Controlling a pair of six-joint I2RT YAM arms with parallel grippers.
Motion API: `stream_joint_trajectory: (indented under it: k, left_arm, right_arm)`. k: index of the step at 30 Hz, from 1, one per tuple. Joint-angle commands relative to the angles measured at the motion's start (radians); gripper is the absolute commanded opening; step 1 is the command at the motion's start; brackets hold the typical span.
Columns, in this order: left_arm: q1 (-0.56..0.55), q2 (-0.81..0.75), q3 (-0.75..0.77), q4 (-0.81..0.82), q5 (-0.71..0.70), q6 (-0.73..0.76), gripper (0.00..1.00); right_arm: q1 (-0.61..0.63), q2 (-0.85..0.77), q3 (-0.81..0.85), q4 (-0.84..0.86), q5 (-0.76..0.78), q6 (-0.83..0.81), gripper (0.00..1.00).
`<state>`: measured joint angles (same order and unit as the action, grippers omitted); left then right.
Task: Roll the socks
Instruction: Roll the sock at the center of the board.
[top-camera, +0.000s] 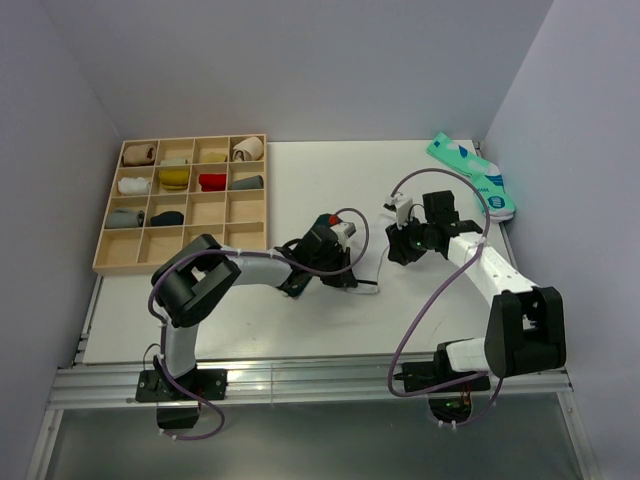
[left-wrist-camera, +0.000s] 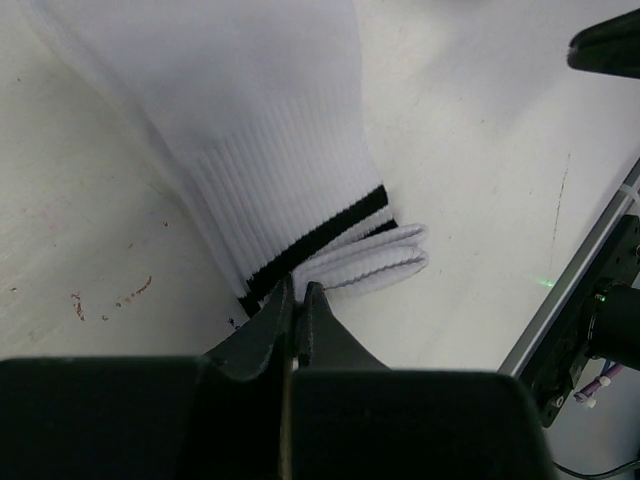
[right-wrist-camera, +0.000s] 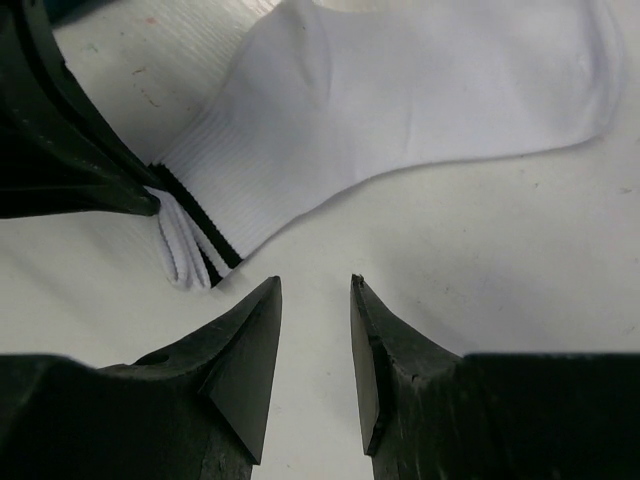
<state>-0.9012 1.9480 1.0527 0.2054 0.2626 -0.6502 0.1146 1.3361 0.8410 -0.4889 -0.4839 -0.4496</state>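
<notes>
White sock (left-wrist-camera: 250, 130) lying flat mid-table (top-camera: 330, 170), an arm at either side.
The left wrist view shows the left fingers (left-wrist-camera: 265, 335) pinched shut on its black-striped cuff edge. The right wrist view shows the right fingers (right-wrist-camera: 250, 345) — narrowly parted, holding nothing — just beside that cuff.

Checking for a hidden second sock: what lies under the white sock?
Under the white sock, past its black stripes, only its own folded cuff layers and bare table show. Anything beneath its middle is covered.
</notes>
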Motion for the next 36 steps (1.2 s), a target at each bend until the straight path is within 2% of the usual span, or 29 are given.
stream_joint_trajectory:
  k: [1, 10, 14, 18, 26, 31, 36]
  left_arm:
    - [-0.008, 0.02, 0.018, -0.201, -0.042, 0.009, 0.0]
    - [-0.007, -0.015, 0.081, -0.424, -0.033, 0.023, 0.0]
    - [-0.005, -0.015, 0.107, -0.495, -0.016, 0.034, 0.0]
    - [0.015, -0.017, 0.102, -0.511, 0.036, 0.037, 0.0]
    - [0.047, -0.001, 0.099, -0.528, 0.113, 0.046, 0.0]
    - [0.067, 0.008, 0.101, -0.529, 0.185, 0.038, 0.01]
    - [0.084, 0.031, 0.11, -0.537, 0.234, 0.038, 0.0]
  right_arm:
    - [-0.006, -0.049, -0.016, 0.026, -0.056, -0.046, 0.41]
    - [0.007, -0.087, -0.068, 0.026, -0.136, -0.153, 0.41]
    - [0.074, -0.118, -0.123, 0.085, -0.128, -0.158, 0.42]
    - [0.166, -0.133, -0.164, 0.154, -0.073, -0.136, 0.42]
    - [0.253, -0.143, -0.187, 0.176, -0.084, -0.143, 0.42]
    - [0.341, -0.213, -0.246, 0.21, -0.074, -0.164, 0.42]
    - [0.375, -0.276, -0.293, 0.233, -0.076, -0.195, 0.43]
